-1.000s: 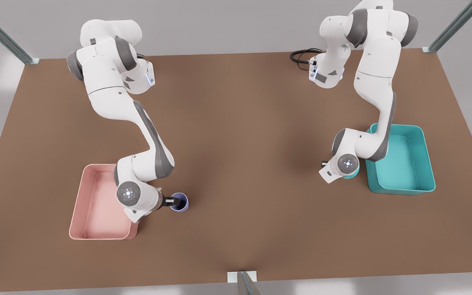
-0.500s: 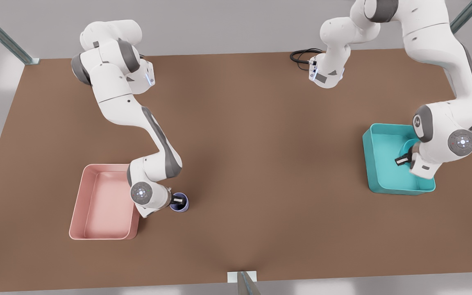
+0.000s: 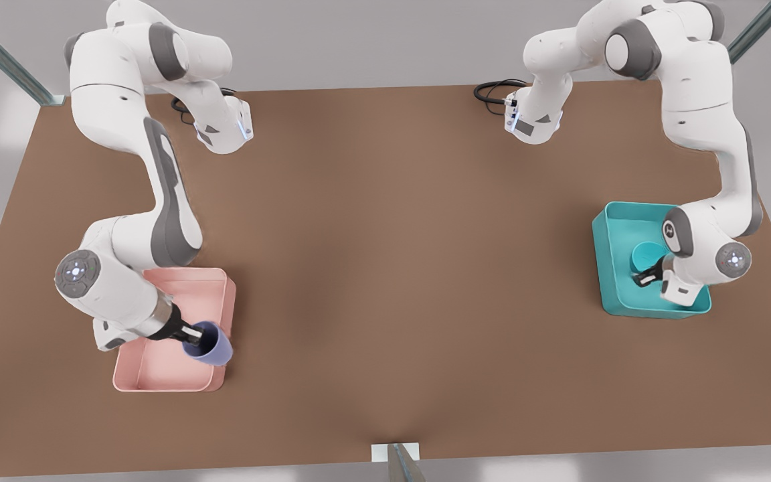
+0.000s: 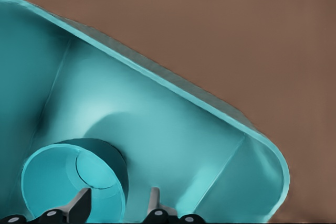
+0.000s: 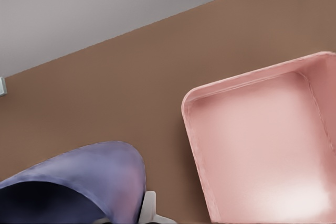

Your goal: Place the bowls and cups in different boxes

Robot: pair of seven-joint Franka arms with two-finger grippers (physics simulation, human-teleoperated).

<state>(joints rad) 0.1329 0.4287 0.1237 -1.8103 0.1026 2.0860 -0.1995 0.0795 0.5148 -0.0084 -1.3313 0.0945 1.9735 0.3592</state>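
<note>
My right gripper [image 3: 191, 333], at the front view's left, is shut on the lavender-purple cup [image 3: 210, 347]. The cup hangs tilted over the near right corner of the pale pink box [image 3: 158, 375]. In the right wrist view the cup [image 5: 79, 182] sits close, beside the pink box [image 5: 262, 156]. At the front view's right, the teal bowl [image 3: 646, 253] rests inside the teal box [image 3: 616, 268]. My left gripper [image 3: 641, 278] is open, its fingers astride the bowl's rim. The left wrist view shows the bowl [image 4: 68, 177] on the teal box's floor [image 4: 157, 114], with clear gaps between fingertips [image 4: 81, 205] and wall.
A black cable [image 3: 492, 90] lies near the far arm base. A metal post [image 3: 399, 458] stands at the table's near edge. Brown tabletop [image 3: 392, 268] stretches between the two boxes.
My right gripper lifted the cup off the table and swung it leftward over the pink box. My left gripper carried the bowl into the teal box, lowered it and opened.
</note>
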